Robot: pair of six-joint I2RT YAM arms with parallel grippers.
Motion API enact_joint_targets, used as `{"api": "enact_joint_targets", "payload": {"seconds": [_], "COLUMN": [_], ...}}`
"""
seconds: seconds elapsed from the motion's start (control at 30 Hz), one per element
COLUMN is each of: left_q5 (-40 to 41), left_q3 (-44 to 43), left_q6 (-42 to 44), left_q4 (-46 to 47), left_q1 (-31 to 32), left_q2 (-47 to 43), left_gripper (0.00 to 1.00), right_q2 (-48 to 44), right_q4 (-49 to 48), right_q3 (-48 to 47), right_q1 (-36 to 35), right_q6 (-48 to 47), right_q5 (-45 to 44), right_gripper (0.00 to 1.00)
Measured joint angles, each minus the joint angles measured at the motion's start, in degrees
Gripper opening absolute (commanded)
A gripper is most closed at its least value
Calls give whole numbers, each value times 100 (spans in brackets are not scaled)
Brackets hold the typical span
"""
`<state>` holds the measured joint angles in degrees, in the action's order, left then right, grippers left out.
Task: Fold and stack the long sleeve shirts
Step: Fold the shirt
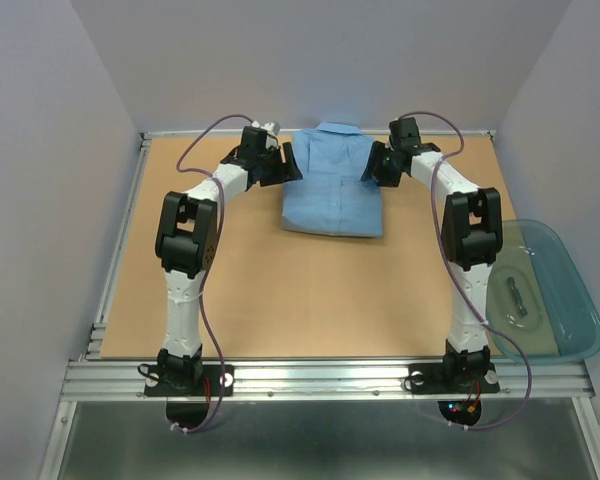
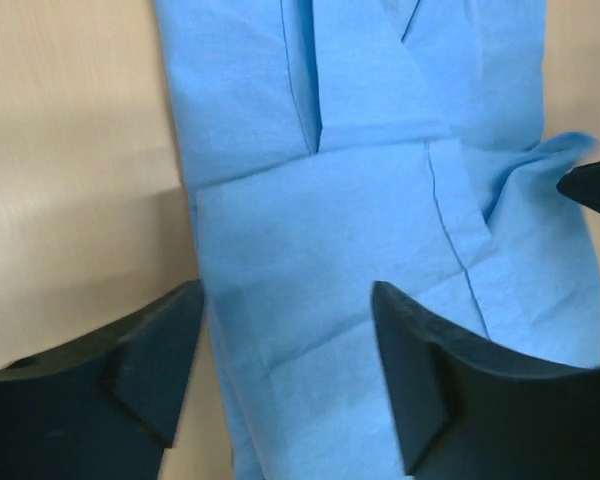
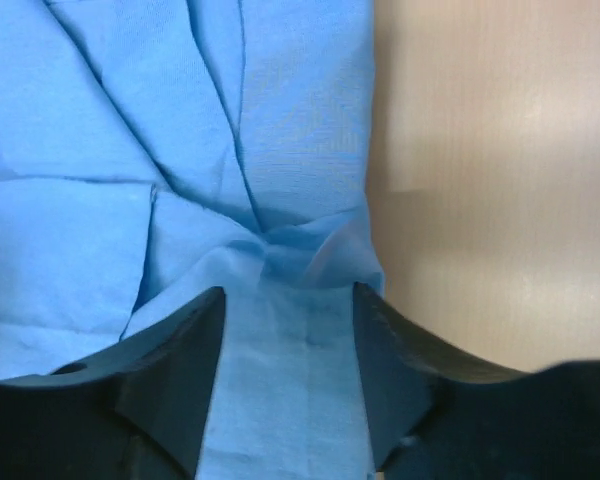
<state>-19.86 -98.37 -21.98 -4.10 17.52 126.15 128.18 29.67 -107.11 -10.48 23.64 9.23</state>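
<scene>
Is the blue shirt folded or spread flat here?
Folded. The shirt lies as a compact rectangle, collar at the far end, no sleeves sticking out; wrist views show overlapping layers.

Light blue shirt (image 1: 332, 180) lies folded, collar toward the table's far edge.

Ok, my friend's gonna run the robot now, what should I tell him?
Left claw: open, holding nothing, over the left edge of the shirt.
Right claw: open, over the shirt's right edge, where the cloth bunches a little.
Shirt: at the far middle of the table, collar away from the arms.
Done: it looks folded into a neat block.
Left: maybe smooth that bunch, then stack. No second shirt is in view.
</scene>
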Motion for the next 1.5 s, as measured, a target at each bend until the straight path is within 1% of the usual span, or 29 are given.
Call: {"api": "enact_joint_targets", "payload": {"seconds": [0.03,0.07,0.2,0.27,0.33,0.4,0.5,0.53,0.67,0.73,0.87,0.93,1.03,1.1,1.13,1.2,1.37,1.5], "left_q5": [24,48,111,131,146,175,216,245,339,363,463,546,610,632,643,647,636,636], "left_q3": [4,17,227,422,831,1215,1757,2050,3163,3775,4538,4743,4802,4802,4798,4793,4605,4579], "left_q6": [13,2,-44,-103,-175,-232,-289,-315,-396,-450,-527,-533,-533,-542,-553,-586,-678,-704], "left_q4": [4,2,33,52,149,219,302,354,507,581,662,769,940,1141,1248,1340,1506,1550], "left_q1": [0,-2,0,0,2,33,96,173,422,529,557,553,540,531,527,527,527,549], "left_q2": [-50,-116,-691,-1106,-1766,-2312,-3010,-3296,-3832,-3936,-3941,-3943,-3943,-3945,-3945,-3928,-3602,-3571], "left_gripper": [90,94,95,99,99,99,98,98,92,92,94,94,92,88,83,80,77,72], "right_q2": [-39,-66,-444,-822,-1353,-2039,-2820,-3040,-3654,-3871,-4054,-4116,-4122,-4122,-4122,-4122,-3891,-3523], "right_q4": [-7,0,2,-15,-59,-186,-518,-649,-1213,-1480,-1976,-2273,-2702,-3161,-3342,-3781,-4900,-5379], "right_q3": [0,0,72,223,514,990,1759,2031,3259,3985,4948,5283,5495,5576,5591,5619,5619,5617], "right_q1": [0,0,2,2,2,2,2,2,2,2,2,2,2,2,2,2,-17,-87], "right_q6": [-4,-9,-9,-4,11,55,229,267,479,664,935,1054,1244,1451,1539,1773,2437,2761], "right_q5": [-44,-94,-195,-199,-190,-129,118,203,619,898,1180,1241,1414,1569,1626,1749,2079,2124], "right_gripper": [66,66,67,67,67,67,67,67,65,64,64,64,62,61,61,61,60,60]}}
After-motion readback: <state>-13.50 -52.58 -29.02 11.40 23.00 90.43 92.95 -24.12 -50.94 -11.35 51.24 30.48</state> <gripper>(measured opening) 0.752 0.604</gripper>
